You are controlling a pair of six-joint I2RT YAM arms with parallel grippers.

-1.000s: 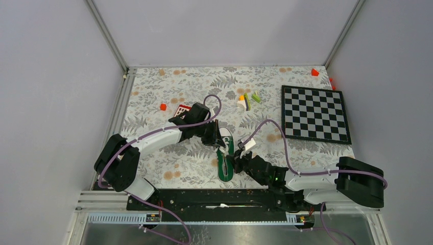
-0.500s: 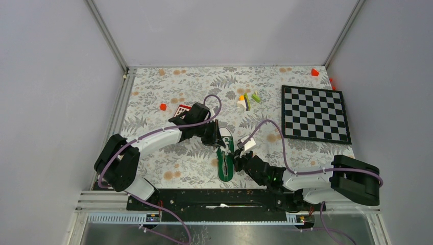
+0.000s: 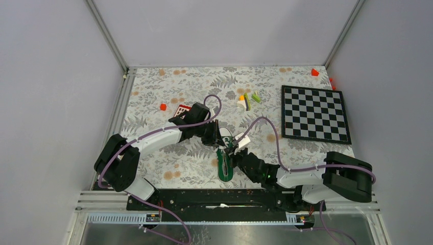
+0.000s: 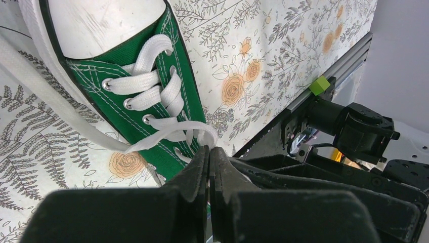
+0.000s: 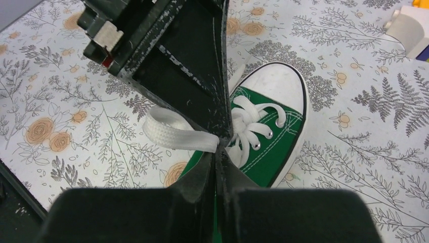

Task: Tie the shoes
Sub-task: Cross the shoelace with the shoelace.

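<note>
Right hand (image 5: 218, 151) advanced, pinching sneaker's (image 5: 275, 147) flat woven lace (image 5: 169, 132).

left hand (image 4: 209, 152) pinching lace (image 4: 174, 125), green sneaker (image 4: 116, 63)

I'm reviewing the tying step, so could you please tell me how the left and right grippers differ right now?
The left gripper reaches in from the left by the toe of the sneaker; the right gripper comes from the right to about the same spot. The left pinches a lace loop by the eyelets; the right pinches a flat loop sticking out sideways. Both are shut on white lace, tips nearly meeting.
</note>
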